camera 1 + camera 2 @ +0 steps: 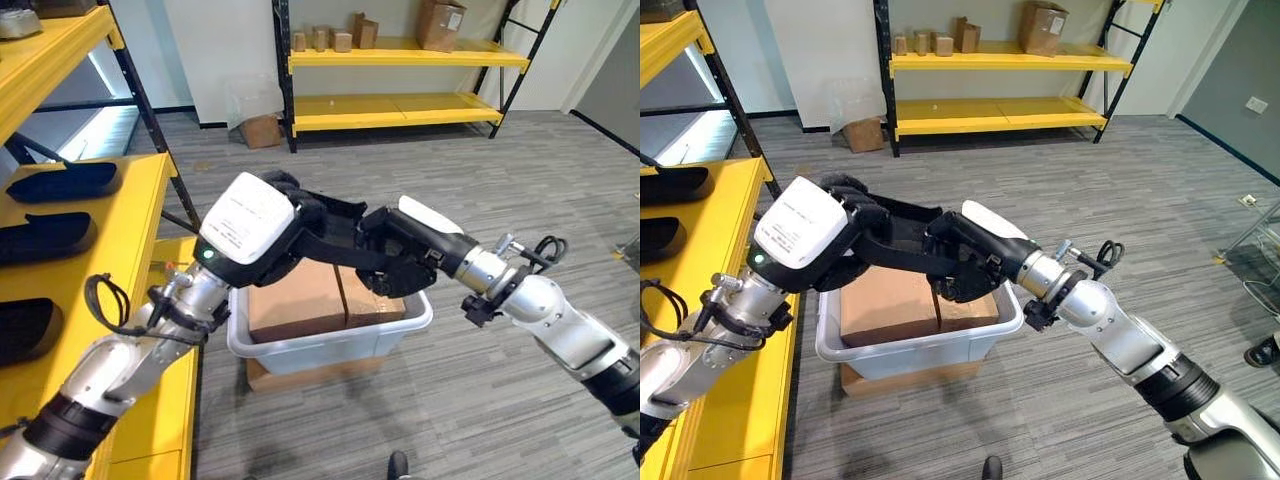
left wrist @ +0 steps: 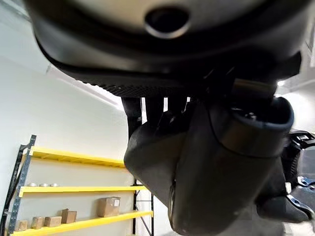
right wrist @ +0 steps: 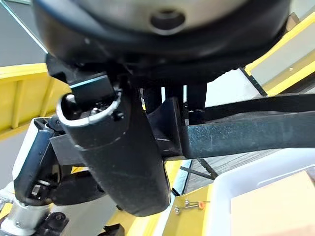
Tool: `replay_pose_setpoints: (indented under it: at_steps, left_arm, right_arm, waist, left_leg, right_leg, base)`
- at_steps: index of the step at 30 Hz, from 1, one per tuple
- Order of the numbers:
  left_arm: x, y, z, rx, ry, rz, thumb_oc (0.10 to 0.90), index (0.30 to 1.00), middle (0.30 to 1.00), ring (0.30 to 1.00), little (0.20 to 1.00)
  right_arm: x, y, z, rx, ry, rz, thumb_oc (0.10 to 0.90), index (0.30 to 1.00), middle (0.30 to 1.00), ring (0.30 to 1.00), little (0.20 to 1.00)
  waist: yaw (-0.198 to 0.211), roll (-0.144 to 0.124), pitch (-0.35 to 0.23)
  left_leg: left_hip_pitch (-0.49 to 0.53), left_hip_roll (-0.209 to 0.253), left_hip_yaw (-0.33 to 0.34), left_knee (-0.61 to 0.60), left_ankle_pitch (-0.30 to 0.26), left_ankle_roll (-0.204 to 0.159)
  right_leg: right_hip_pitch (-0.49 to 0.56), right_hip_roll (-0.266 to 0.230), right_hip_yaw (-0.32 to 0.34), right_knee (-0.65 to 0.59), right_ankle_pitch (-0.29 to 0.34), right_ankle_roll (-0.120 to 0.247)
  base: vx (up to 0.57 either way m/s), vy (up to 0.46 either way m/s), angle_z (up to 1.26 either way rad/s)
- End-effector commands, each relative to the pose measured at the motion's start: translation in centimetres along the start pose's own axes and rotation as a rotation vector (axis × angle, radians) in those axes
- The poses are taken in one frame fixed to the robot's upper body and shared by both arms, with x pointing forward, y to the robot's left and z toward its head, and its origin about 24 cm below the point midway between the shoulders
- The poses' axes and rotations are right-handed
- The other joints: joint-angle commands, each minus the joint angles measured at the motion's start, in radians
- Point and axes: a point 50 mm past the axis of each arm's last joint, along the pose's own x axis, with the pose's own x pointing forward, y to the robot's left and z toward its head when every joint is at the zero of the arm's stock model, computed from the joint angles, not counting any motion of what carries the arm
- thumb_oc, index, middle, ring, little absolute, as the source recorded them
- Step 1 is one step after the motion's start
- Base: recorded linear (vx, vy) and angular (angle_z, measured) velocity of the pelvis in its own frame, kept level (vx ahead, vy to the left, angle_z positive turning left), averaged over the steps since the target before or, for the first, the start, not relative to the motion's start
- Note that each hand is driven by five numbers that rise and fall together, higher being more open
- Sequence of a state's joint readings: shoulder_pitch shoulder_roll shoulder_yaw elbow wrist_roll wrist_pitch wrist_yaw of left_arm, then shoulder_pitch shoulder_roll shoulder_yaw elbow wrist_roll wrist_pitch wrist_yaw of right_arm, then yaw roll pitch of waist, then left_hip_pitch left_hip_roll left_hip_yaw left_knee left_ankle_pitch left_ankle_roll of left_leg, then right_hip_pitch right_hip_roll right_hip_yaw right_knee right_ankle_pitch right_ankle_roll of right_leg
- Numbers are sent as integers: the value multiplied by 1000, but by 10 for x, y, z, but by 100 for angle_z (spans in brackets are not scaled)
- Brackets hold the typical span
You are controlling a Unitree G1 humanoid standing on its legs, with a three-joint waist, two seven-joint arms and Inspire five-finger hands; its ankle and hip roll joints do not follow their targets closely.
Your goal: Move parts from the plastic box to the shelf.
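Black moulded plastic part (image 1: 335,235), long and flat, held level above the white plastic box (image 1: 330,340); left hand (image 1: 300,215) curled round one end, right hand (image 1: 400,255) curled round the other. Box stands on a brown cardboard carton beside the yellow metal shelf (image 1: 130,215), holding brown cardboard cartons (image 1: 300,295). Three similar black parts (image 1: 60,182) lie on the shelf. Second yellow rack (image 1: 400,60) with small cartons at the far wall.
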State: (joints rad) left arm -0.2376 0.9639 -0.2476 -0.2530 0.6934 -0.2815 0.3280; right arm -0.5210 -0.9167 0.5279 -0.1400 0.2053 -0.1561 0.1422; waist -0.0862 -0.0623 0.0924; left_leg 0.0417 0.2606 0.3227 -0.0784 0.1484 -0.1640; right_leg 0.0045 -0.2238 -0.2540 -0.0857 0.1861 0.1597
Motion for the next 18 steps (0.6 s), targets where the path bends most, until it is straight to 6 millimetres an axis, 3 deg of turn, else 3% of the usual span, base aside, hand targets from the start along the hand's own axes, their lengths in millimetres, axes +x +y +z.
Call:
replay_pose_setpoints:
  at_steps: [1,14,15,16,18]
  left_arm:
    - [40,40,27,-46,-207,281,400,300,300,300,300]
    - [36,37,28,-63,-200,259,400,300,300,300,300]
    - [35,36,27,-67,-192,259,400,300,300,300,300]
    - [34,36,26,-68,-186,255,400,300,300,300,300]
    - [31,34,24,-80,-162,255,400,300,300,300,300]
  right_arm:
    - [17,-29,68,-11,-377,-158,400,300,300,300,300]
    - [16,-29,67,8,-379,-186,400,300,300,300,300]
    - [16,-29,65,20,-377,-198,539,495,495,495,495]
    - [14,-30,65,30,-381,-206,900,1000,1000,1000,1000]
    - [11,-32,65,68,-391,-252,900,1000,1000,1000,1000]
  waist:
    - [4,-3,-64]
    - [5,1,-61]
    - [6,2,-61]
    - [6,3,-61]
    - [5,8,-60]
  left_leg:
    - [44,54,-16,-9,-45,-33]
    - [46,52,-18,-9,-46,-31]
    - [47,52,-17,-9,-46,-31]
    - [47,54,-18,-9,-46,-31]
    - [48,54,-17,-9,-45,-31]
  right_leg:
    - [59,-75,-44,32,-55,92]
    - [60,-75,-40,33,-59,90]
    - [61,-75,-41,33,-60,90]
    - [62,-74,-42,33,-61,89]
    - [64,-71,-42,34,-63,88]
  base:
    - [0,0,0]
    - [0,0,0]
    - [0,0,0]
    - [0,0,0]
    - [0,0,0]
